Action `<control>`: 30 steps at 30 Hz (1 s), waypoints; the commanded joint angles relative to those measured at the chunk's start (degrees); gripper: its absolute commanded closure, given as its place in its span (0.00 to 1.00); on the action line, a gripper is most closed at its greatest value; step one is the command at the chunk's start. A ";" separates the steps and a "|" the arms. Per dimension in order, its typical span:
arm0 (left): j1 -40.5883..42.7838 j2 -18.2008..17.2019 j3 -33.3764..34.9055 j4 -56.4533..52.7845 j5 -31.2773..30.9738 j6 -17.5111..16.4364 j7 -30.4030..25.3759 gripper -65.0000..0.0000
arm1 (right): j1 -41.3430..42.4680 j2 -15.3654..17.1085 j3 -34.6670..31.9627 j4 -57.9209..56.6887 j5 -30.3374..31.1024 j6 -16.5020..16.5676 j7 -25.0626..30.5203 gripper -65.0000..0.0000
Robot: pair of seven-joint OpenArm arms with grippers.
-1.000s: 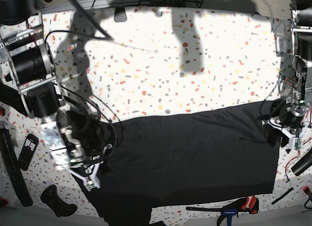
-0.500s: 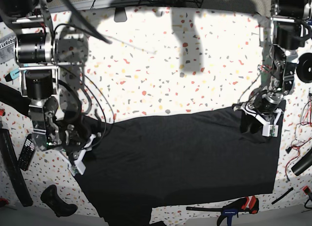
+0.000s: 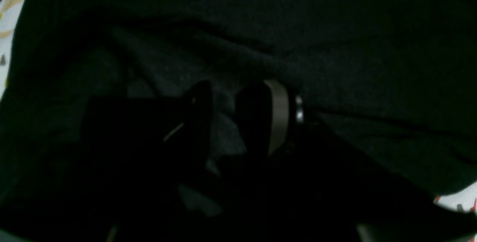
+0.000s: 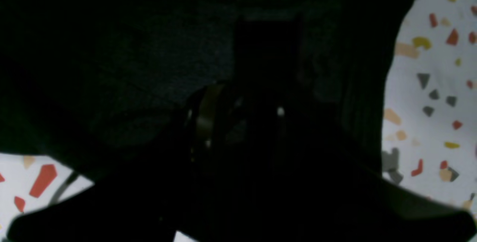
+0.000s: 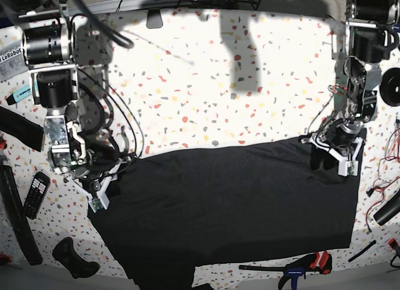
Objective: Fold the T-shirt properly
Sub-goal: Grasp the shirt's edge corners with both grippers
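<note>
where both claws pinch cloth, black t-shirt (image 5: pixel 237 202) flat on terrazzo table (image 5: pixel 206 84)

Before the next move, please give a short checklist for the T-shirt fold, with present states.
1. Left claw on the T-shirt edge: ok.
2. Right claw on the opposite edge: ok.
3. Cloth really pinched by each claw: cannot tell, the wrist views are too dark.
4. Shirt middle lies flat on the table: ok.
5. Table beyond the shirt free for folding: ok.
6. Clamp clear of the near hem: not ok, it lies against it.
</note>
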 commanded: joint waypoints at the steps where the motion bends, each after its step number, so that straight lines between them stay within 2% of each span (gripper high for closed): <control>1: 0.37 -0.70 -0.26 0.17 0.48 0.83 3.67 0.67 | -0.42 0.46 -0.59 -0.07 -2.21 -1.40 -3.26 0.72; 6: 4.13 -1.27 -0.26 5.01 0.46 0.81 7.65 0.67 | -4.96 1.49 -0.66 7.28 -1.57 -1.29 -3.74 0.77; 10: 9.18 -3.08 -0.26 13.40 0.52 0.85 7.63 0.67 | -8.44 2.56 -0.66 13.64 -1.53 -1.33 -5.86 0.77; 14: 13.27 -4.90 -0.26 19.54 0.66 1.53 7.63 0.67 | -10.19 3.30 -0.63 14.91 -1.14 -1.99 -6.10 0.77; 21: 15.93 -5.27 -0.26 19.98 0.68 2.54 7.76 0.67 | -13.97 3.91 -0.55 14.91 -1.14 -2.38 -6.60 0.77; 23: 16.44 -5.27 -0.26 19.98 0.70 2.54 9.57 0.67 | -15.21 4.26 -0.55 14.91 -1.14 -2.36 -6.82 0.77; 25: 16.90 -5.29 -0.26 19.98 0.68 2.56 11.23 0.67 | -16.65 4.79 -0.55 14.91 -1.11 -2.38 -7.04 0.77; 30: 18.78 -5.27 -0.28 20.28 0.66 2.56 11.28 0.67 | -20.68 6.62 -0.55 16.20 -1.07 -2.40 -7.10 0.77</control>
